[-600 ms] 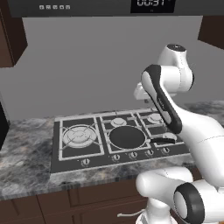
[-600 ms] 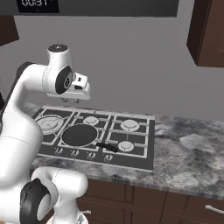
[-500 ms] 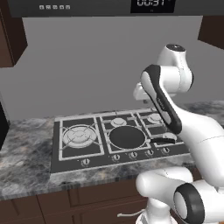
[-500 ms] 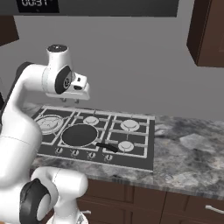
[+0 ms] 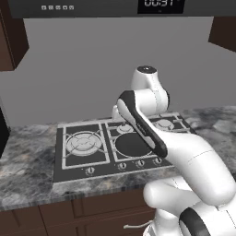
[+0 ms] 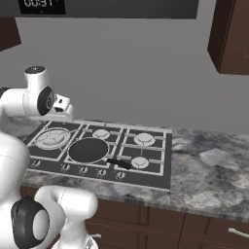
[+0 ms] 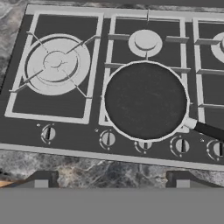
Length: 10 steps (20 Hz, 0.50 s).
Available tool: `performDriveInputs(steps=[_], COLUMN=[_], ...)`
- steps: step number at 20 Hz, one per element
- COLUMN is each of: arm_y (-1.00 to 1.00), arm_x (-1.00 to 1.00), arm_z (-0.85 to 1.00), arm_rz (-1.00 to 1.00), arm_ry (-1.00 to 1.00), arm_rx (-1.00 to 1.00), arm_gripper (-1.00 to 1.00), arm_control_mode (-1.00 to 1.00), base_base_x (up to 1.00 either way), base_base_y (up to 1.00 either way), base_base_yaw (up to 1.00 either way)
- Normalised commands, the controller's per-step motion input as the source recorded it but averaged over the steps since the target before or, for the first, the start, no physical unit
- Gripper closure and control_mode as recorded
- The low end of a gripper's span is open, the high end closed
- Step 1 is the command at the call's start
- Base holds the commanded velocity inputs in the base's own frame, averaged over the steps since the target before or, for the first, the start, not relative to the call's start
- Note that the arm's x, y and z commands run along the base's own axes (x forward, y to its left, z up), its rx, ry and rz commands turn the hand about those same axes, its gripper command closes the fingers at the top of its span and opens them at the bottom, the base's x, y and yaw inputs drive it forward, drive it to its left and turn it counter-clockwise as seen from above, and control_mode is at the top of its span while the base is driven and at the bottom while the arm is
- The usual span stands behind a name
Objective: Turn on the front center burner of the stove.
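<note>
So right now this looks like the approach step, nothing on the stove (image 7: 13, 92) has been touched yet. The hand camera looks down on the cooktop from above its front edge, with the gripper (image 7: 111, 176) hanging over the granite counter (image 7: 109, 170) just in front of the knob row. Only the two finger tips poke up at the bottom, set wide apart with nothing between them, so I'd call the fingers spread and empty. The front center burner (image 7: 145, 100) is under the big dark disc in the middle section, with the small white-capped burner (image 7: 145, 41) behind it and the big ring burner (image 7: 57, 64) off to the side. There's also a dark handle-looking thing (image 7: 209, 130) sticking out at the disc's edge, so it is actually a pan. Five knobs sit along the front; the middle knob (image 7: 145, 145) is partly tucked under the disc's rim. My guess is that's the one to go for, so next it has to drop down, straddle that knob and twist.
</note>
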Motion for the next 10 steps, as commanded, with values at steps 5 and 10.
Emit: performDriveInputs(steps=[5,10], arm_y=[0.08,0.03], arm_x=[0.00,0.02], arm_z=[-0.15,-0.52], arm_rz=[0.00,-0.03], arm_ry=[0.02,0.16], arm_rx=[0.00,0.00], arm_gripper=[-1.00,-1.00], arm_control_mode=[-1.00,-1.00], base_base_x=[0.00,0.00], base_base_y=[0.00,0.00], base_base_yaw=[0.00,0.00])
